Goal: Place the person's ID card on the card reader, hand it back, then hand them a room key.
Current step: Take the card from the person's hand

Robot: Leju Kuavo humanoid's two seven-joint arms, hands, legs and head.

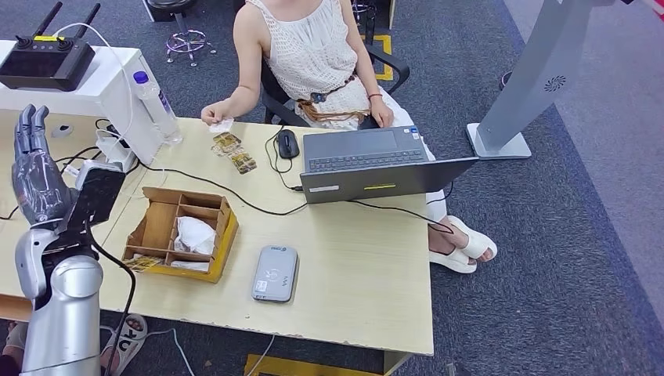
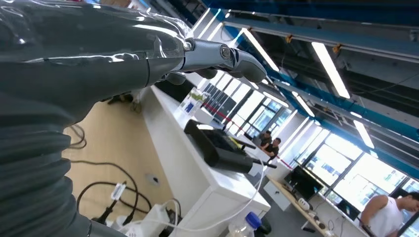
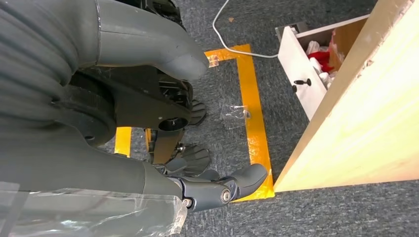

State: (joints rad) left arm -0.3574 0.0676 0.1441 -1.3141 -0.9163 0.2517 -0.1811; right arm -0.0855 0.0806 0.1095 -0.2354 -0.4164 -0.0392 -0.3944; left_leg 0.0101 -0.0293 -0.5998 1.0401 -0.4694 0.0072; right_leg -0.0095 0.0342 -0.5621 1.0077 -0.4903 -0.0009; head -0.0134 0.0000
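We see the person's hand [image 1: 211, 115] holding a pale card [image 1: 223, 125] at the far edge of the worktop [image 1: 352, 274]; its long axis is unclear. Our left hand [image 1: 35, 176] is raised, fingers straight, holding nothing. Our right hand [image 3: 148, 148] hangs empty, fingers apart. The cardboard tray [image 1: 182, 233] holds crumpled white plastic [image 1: 194, 235]. The grey card reader [image 1: 275, 273] lies beside it.

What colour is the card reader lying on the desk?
Grey, with a small label at its near end; the card reader shows best in the head view.
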